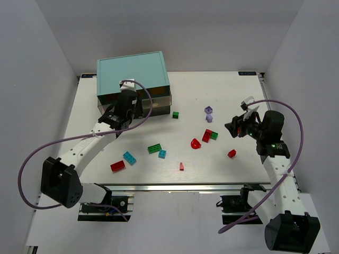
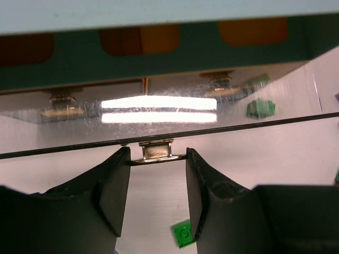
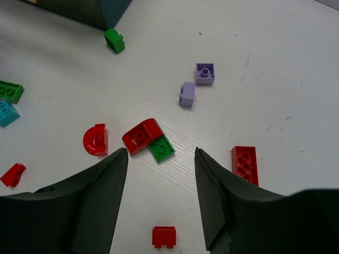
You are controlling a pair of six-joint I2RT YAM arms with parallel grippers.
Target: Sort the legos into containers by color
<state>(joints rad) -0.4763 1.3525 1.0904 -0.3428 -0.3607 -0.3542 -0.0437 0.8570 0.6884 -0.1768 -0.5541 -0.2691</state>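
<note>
Thirteen legos (image 1: 154, 148) lie scattered on the surface (image 1: 233, 90) — none looks sorted yet. The left hand (image 2: 158, 159), closed, grips a drawer (image 2: 159, 108) knob (image 2: 156, 151) — next, let go. The right hand (image 3: 160, 153) hovers released and empty.

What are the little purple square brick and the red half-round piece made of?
The purple square brick looks like hard moulded plastic: crisp edges, a round stud on top, a soft sheen. The red half-round piece seems to be the same plastic, smooth and slightly shiny.
</note>
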